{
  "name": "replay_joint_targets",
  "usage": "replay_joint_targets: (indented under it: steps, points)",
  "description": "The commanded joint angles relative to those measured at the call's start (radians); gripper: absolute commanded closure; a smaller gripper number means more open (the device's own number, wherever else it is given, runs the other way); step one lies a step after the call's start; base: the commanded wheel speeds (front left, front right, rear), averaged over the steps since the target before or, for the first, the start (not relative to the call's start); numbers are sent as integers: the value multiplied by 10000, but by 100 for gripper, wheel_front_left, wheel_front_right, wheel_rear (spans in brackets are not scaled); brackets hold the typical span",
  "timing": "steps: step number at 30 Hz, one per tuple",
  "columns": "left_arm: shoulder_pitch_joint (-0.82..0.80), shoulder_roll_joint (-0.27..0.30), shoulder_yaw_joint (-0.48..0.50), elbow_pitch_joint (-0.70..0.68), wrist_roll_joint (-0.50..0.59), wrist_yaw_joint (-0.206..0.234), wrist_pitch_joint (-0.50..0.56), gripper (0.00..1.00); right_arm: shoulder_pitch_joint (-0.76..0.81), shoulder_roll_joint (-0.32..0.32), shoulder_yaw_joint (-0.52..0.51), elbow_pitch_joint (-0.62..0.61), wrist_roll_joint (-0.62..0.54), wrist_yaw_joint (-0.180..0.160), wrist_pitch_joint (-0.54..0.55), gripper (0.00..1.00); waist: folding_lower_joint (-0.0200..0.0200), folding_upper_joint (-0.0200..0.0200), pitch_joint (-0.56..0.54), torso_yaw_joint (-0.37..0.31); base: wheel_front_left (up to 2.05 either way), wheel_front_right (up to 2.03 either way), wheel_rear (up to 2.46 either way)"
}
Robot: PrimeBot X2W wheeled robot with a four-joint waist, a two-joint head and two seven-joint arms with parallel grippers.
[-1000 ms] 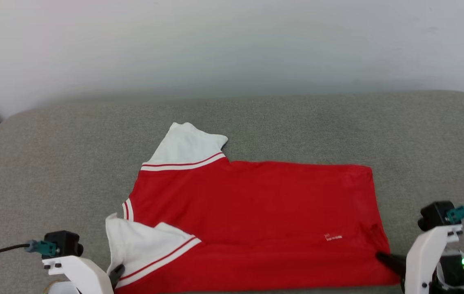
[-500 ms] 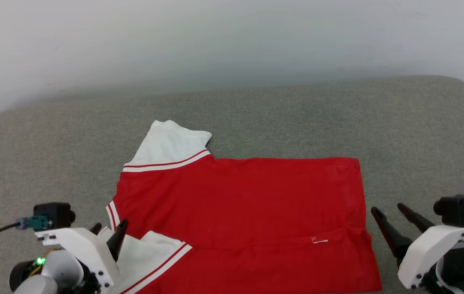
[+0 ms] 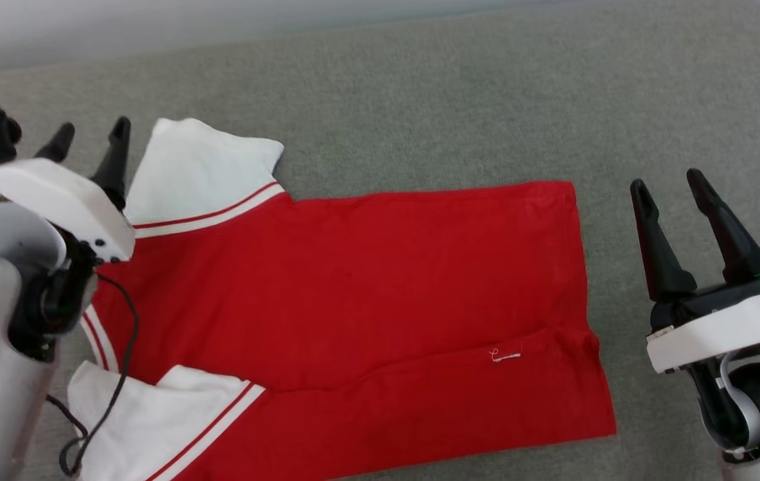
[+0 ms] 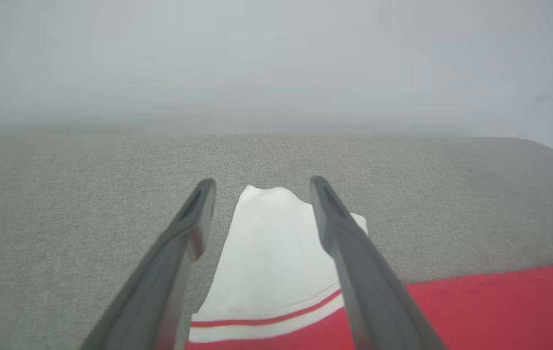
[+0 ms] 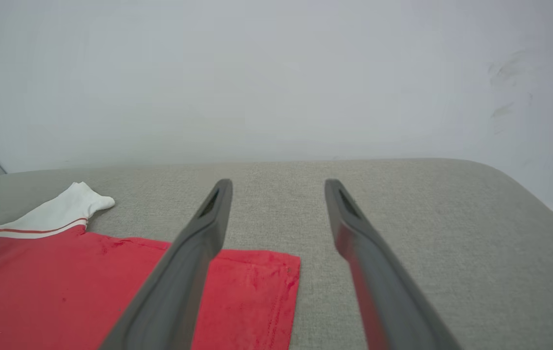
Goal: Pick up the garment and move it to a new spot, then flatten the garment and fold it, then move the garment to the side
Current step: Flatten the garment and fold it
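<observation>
The garment (image 3: 353, 294) lies spread on the grey cushion, plain red side up, its hem to the right and its two white sleeves to the left. The far sleeve (image 3: 199, 170) lies flat; the near sleeve (image 3: 152, 421) is folded over the red body. My left gripper (image 3: 89, 137) hovers open just left of the far sleeve, which shows between its fingers (image 4: 193, 233) in the left wrist view. My right gripper (image 3: 670, 184) hovers open to the right of the hem, holding nothing; the hem corner (image 5: 276, 272) shows in the right wrist view.
The grey cushion (image 3: 420, 100) stretches well beyond the shirt toward the back and right. A pale wall (image 5: 276, 73) rises behind it. A black cable (image 3: 122, 347) from my left arm hangs over the shirt's left edge.
Both grippers let go of the garment's near edge, opened and lifted away. The camera has tilted down, so the whole picture has shifted.
</observation>
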Motion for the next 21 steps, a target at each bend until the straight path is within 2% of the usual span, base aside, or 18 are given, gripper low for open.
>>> replay_joint_targets:
  steps: [1, 6, 10, 13, 16, 21]
  points:
    - [-511, 136, -49, 149, -59, -196, 337, 0, -253, 117, -2, -104, -115, -3, -126, 0, -1, 0, 1046, -654, 0, 0, 0]
    - [-1886, 800, -213, 484, -531, -877, 2149, 0, -480, 352, -62, -190, -181, -3, -303, 0, -1, 0, 1758, -1040, 0, 0, 0]
    - [-2701, 1470, -369, 707, -1034, -1210, 4063, 0, -551, 506, -4, -157, -85, -3, -414, 0, -1, 0, 2200, -1327, 0, 0, 0]
    - [-3146, 1948, -487, 837, -1245, -1163, 5340, 0, -562, 597, 62, -107, 20, -3, -477, 0, -1, 0, 2487, -1514, 0, 0, 0]
    - [-3277, 2268, -562, 1072, -1345, -979, 6169, 0, -633, 670, 199, 21, 138, -3, -522, 0, -1, 0, 2763, -1719, 0, 0, 0]
    - [-2933, 2391, -882, 1576, -1415, -606, 7112, 0, -729, 609, 276, 241, 347, -3, -596, 0, -1, 0, 3068, -1908, 0, 0, 0]
